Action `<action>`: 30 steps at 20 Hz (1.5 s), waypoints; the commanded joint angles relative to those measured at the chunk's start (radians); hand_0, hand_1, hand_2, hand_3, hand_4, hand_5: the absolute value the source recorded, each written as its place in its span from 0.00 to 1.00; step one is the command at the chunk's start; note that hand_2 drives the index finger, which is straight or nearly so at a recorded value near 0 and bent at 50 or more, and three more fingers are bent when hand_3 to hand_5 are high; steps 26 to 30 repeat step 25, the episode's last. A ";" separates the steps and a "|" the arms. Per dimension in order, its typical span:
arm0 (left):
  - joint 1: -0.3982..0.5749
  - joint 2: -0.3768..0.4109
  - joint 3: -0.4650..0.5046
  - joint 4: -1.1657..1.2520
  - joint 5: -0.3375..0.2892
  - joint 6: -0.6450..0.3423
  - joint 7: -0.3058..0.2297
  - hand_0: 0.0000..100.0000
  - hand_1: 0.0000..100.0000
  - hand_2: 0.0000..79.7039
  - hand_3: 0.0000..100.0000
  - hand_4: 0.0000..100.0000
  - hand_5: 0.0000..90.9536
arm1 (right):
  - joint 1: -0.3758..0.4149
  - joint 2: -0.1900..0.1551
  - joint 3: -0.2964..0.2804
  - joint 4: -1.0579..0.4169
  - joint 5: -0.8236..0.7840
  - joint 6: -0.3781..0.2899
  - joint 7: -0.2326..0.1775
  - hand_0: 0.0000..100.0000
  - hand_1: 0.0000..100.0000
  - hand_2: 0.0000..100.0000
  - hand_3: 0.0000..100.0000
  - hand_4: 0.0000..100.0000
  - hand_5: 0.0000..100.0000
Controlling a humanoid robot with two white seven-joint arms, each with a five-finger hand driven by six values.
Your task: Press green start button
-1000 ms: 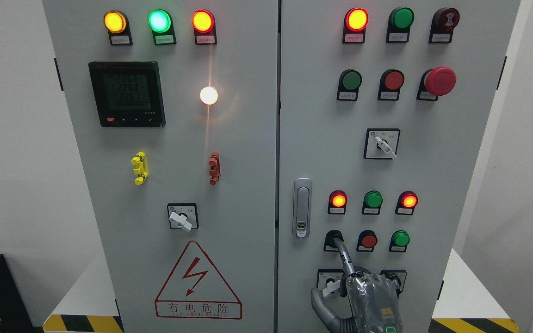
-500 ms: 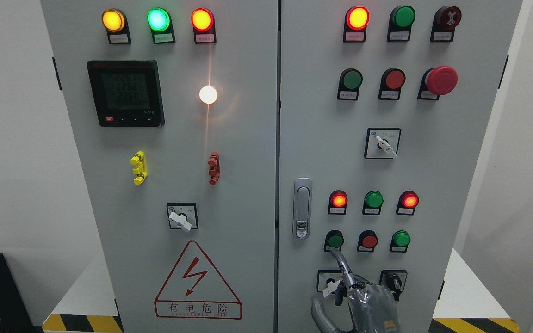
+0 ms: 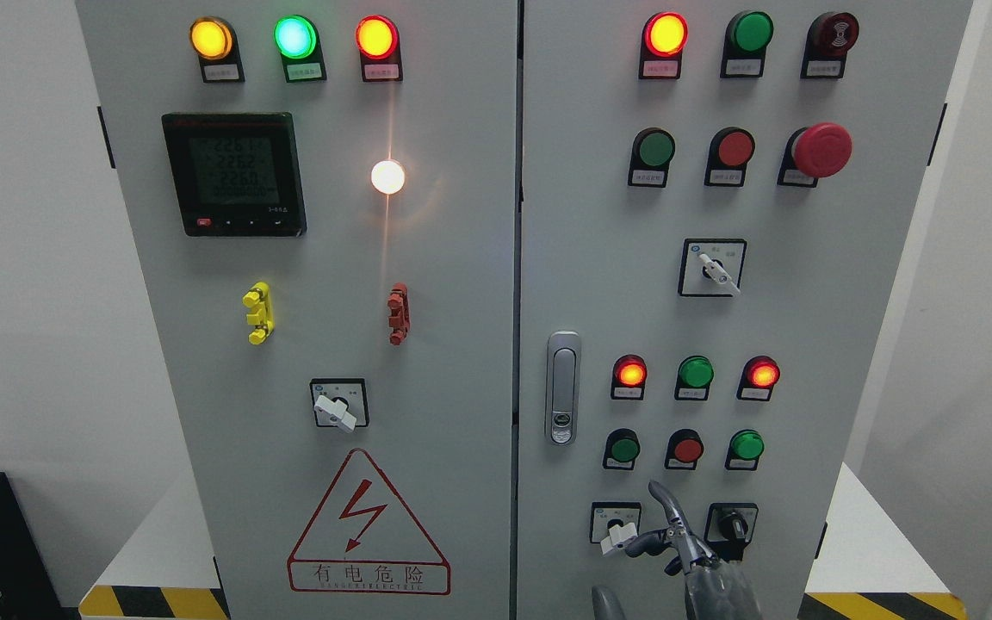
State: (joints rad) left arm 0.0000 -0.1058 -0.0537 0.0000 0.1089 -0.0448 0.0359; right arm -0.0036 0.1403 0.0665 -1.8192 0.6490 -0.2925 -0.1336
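The green start button (image 3: 624, 449) is the left one of a low row of three on the right cabinet door (image 3: 806, 344). My right hand (image 3: 677, 538) comes up from the bottom edge, below and to the right of it. The index finger (image 3: 662, 498) points up, its tip about a finger's length below the red button (image 3: 687, 449) and clear of the panel buttons. The other fingers are curled and hold nothing. The thumb (image 3: 606, 600) shows at the bottom edge. The left arm is out of view.
Beside the red button sits a second green button (image 3: 747, 444). Two rotary switches (image 3: 615, 523) (image 3: 731, 523) flank the hand. Above are three indicator lamps (image 3: 695, 372), a door latch (image 3: 561, 387) and a red emergency stop (image 3: 821, 149).
The index finger lay on the green start button a second ago. The hand has since dropped down and moved right, leaving the button uncovered.
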 commanded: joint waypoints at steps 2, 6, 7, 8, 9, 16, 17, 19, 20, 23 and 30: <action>-0.023 0.001 0.000 -0.028 0.000 0.000 -0.001 0.12 0.56 0.00 0.00 0.00 0.00 | 0.100 0.001 0.024 -0.173 -0.366 0.030 0.072 0.00 0.20 0.00 0.24 0.25 0.32; -0.023 0.000 0.000 -0.028 0.000 0.000 -0.001 0.12 0.56 0.00 0.00 0.00 0.00 | 0.122 -0.001 0.027 -0.233 -0.532 0.087 0.149 0.00 0.15 0.00 0.14 0.10 0.08; -0.023 0.000 0.000 -0.028 0.000 0.000 -0.001 0.12 0.56 0.00 0.00 0.00 0.00 | 0.126 -0.001 0.029 -0.238 -0.543 0.087 0.152 0.00 0.14 0.00 0.11 0.06 0.03; -0.023 0.000 0.000 -0.028 0.000 0.000 -0.001 0.12 0.56 0.00 0.00 0.00 0.00 | 0.128 -0.001 0.027 -0.239 -0.545 0.087 0.154 0.00 0.12 0.00 0.08 0.02 0.00; -0.023 0.000 0.000 -0.028 0.000 0.000 -0.001 0.12 0.56 0.00 0.00 0.00 0.00 | 0.131 -0.001 0.027 -0.239 -0.545 0.085 0.154 0.00 0.11 0.00 0.06 0.01 0.00; -0.023 0.000 0.000 -0.028 0.000 0.000 -0.001 0.12 0.56 0.00 0.00 0.00 0.00 | 0.143 -0.001 0.027 -0.244 -0.545 0.093 0.161 0.00 0.08 0.00 0.00 0.00 0.00; -0.023 0.000 0.000 -0.028 0.000 0.000 -0.001 0.12 0.56 0.00 0.00 0.00 0.00 | 0.143 -0.001 0.027 -0.243 -0.546 0.095 0.166 0.00 0.08 0.00 0.00 0.00 0.00; -0.023 0.000 0.000 -0.028 0.000 0.000 -0.001 0.12 0.56 0.00 0.00 0.00 0.00 | 0.145 -0.001 0.027 -0.242 -0.546 0.101 0.166 0.00 0.08 0.00 0.00 0.00 0.00; -0.023 0.000 0.000 -0.028 0.000 0.000 -0.001 0.12 0.56 0.00 0.00 0.00 0.00 | 0.145 -0.001 0.027 -0.242 -0.546 0.102 0.166 0.00 0.08 0.00 0.00 0.00 0.00; -0.023 0.000 0.000 -0.028 0.000 0.000 -0.001 0.12 0.56 0.00 0.00 0.00 0.00 | 0.145 -0.001 0.027 -0.242 -0.545 0.104 0.166 0.00 0.08 0.00 0.00 0.00 0.00; -0.023 0.000 0.000 -0.028 0.000 0.000 -0.001 0.12 0.56 0.00 0.00 0.00 0.00 | 0.145 -0.002 0.026 -0.242 -0.545 0.104 0.166 0.00 0.08 0.00 0.00 0.00 0.00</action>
